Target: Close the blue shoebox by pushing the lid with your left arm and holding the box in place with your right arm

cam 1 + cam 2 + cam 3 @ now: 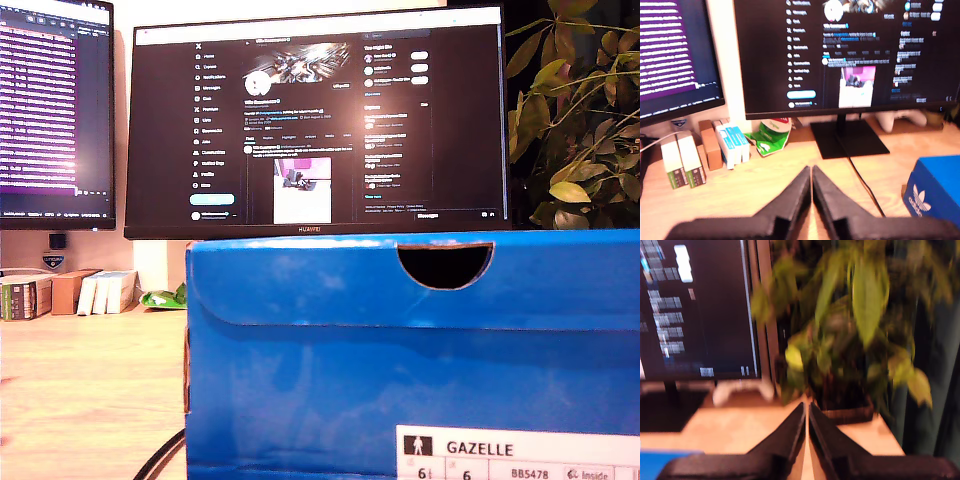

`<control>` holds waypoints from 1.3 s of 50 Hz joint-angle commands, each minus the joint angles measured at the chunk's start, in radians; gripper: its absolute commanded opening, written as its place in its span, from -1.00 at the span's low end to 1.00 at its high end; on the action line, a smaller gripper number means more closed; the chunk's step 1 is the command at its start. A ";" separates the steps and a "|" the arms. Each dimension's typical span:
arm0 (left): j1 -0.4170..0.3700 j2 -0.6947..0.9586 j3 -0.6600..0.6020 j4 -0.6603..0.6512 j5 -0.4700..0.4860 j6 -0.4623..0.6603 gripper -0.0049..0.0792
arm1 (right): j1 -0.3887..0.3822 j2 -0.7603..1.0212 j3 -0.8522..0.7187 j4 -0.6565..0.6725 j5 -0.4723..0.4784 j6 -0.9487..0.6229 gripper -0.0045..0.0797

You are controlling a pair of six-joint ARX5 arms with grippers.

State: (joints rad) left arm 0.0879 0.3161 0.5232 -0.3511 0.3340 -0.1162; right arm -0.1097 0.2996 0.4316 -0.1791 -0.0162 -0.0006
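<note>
The blue shoebox (pixel 400 350) fills the lower part of the exterior view, close to the camera. Its lid lies down on the box, with a half-round cutout in the lid's front flap and a white GAZELLE label low on the end. No arm shows in that view. In the first wrist view my first gripper (pixel 811 172) is shut and empty above the wooden desk, and a corner of the shoebox (pixel 935 187) with a white trefoil logo lies to one side of it. My second gripper (pixel 806 407) is shut and empty, pointing at a potted plant, with a blue strip of the shoebox (pixel 662 459) at the picture's edge.
Two monitors (pixel 315 120) stand behind the box, one on a black stand (pixel 847 137) with a cable running forward. Small cartons (pixel 705 152) and a green packet (pixel 770 137) sit under the screens. A leafy plant (pixel 580 120) stands at the exterior view's right, and a white controller (pixel 742 390) lies near it.
</note>
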 commanded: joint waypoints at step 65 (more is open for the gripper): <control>-0.003 -0.326 -0.295 0.076 -0.144 0.178 -0.93 | 0.005 -0.254 -0.320 0.093 0.021 -0.006 -0.90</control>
State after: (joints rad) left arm 0.0883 -0.0032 0.2626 -0.2989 0.1814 0.0521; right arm -0.1097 0.0532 0.1471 -0.0929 0.0006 -0.0017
